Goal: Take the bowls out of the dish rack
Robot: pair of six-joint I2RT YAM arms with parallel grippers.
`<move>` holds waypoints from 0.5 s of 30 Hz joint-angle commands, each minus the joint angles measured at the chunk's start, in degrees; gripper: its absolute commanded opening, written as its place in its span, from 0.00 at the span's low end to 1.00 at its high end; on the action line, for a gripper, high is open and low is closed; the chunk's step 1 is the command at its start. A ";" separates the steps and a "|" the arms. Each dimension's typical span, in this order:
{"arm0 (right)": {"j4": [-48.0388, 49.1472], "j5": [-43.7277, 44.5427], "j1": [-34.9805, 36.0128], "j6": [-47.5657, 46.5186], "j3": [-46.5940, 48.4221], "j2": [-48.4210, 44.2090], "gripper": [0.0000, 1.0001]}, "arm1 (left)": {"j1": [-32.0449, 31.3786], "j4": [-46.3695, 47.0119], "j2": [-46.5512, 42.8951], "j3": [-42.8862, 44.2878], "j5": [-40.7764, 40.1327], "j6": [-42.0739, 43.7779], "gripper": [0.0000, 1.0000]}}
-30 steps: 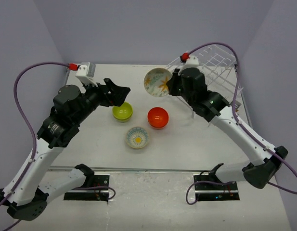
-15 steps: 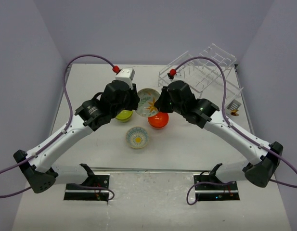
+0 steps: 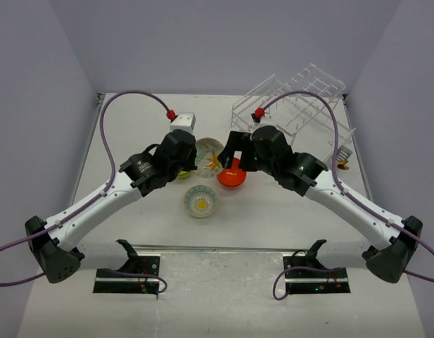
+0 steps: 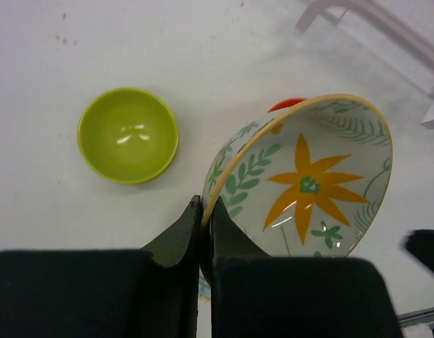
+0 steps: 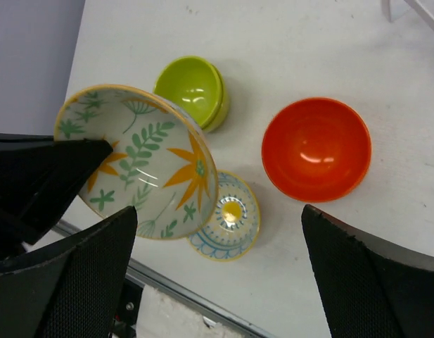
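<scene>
Pinches orange-flower bowl (image 4: 308, 176) by rim in left gripper (image 4: 205, 232), right gripper (image 5: 217, 211) spread wide, seemingly mid-handover; needs lowering onto table (image 3: 132, 120).

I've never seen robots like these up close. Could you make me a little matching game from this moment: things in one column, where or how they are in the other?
Things:
1. orange-flower bowl
2. yellow-green bowl
3. right end effector
4. dish rack

States:
A. wide open, holding nothing
B. white wire, at the far right of the table
C. round, sitting open side up, untouched
D. pinched by its rim in the left end effector

Pairs: 1-D, 2-C, 3-A, 4-B
</scene>
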 commanded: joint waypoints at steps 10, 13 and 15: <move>-2.42 6.29 -2.93 -1.35 -17.48 -24.40 0.99 | 11.72 20.90 -9.91 -31.56 21.40 -7.03 0.00; -1.98 4.62 -3.19 -2.67 -18.37 -24.76 0.99 | 11.72 21.78 -9.65 -32.62 23.07 -7.11 0.00; -1.63 3.83 -3.19 -2.94 -18.98 -23.71 0.99 | 11.80 21.60 -9.12 -32.79 23.69 -7.03 0.00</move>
